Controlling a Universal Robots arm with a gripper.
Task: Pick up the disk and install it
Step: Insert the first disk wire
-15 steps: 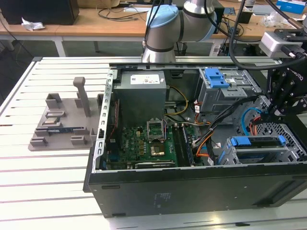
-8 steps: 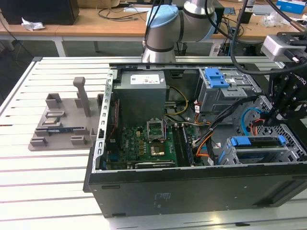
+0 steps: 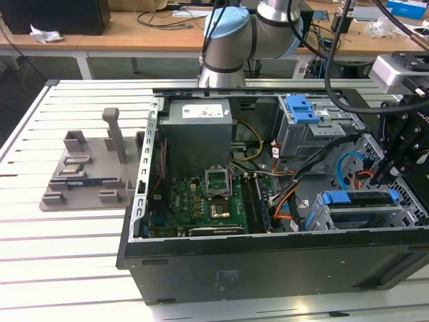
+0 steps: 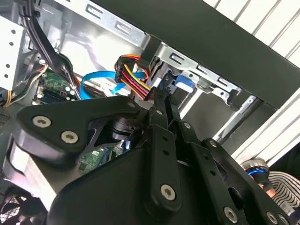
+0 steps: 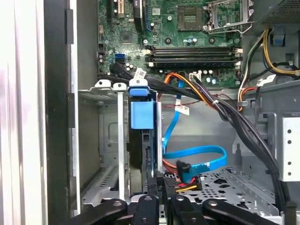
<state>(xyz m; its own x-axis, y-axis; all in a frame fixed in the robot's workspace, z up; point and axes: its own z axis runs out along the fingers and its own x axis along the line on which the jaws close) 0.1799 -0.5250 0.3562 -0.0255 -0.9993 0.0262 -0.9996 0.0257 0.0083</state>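
**Item 1.** Open black metal computer case (image 3: 268, 268), lying on its side on a white slatted table (image 3: 60, 268). All places below are given against this case.

**Item 2.** Grey perforated metal drive cage (image 3: 322, 218), just inside the case's near wall, toward the exterior view's right.

**Item 3.** The disk (image 3: 355, 198), a flat drive in a blue plastic carrier. It sits in the slot of that cage. The first wrist view shows it edge-on (image 5: 141, 115), and its blue tab appears in the second wrist view (image 4: 182, 84).

**Item 4.** Black gripper (image 3: 387, 171), inside the case at the cage's open end. In both wrist views its two slim fingers are drawn close together (image 4: 164, 96) (image 5: 161, 180). The tips are at the disk's rear edge beside a bundle of red, orange and yellow wires (image 4: 133, 77). They pinch the plug of these wires, not the disk.

**Item 5.** Light blue flat data cable (image 5: 197, 152), looped on the case floor beside the cage.

**Item 6.** Green motherboard (image 3: 201, 201), mid-case.

**Item 7.** Grey box-shaped power supply (image 3: 198, 134), against the far wall.

**Item 8.** Grey metal bay with a blue latch bracket (image 3: 301, 107), in the far corner.

**Item 9.** Grey plastic fixture tray (image 3: 87, 174), outside the case, on the exterior view's left.

**Item 10.** Silver and pale-blue robot arm (image 3: 234, 33), beyond the far wall.
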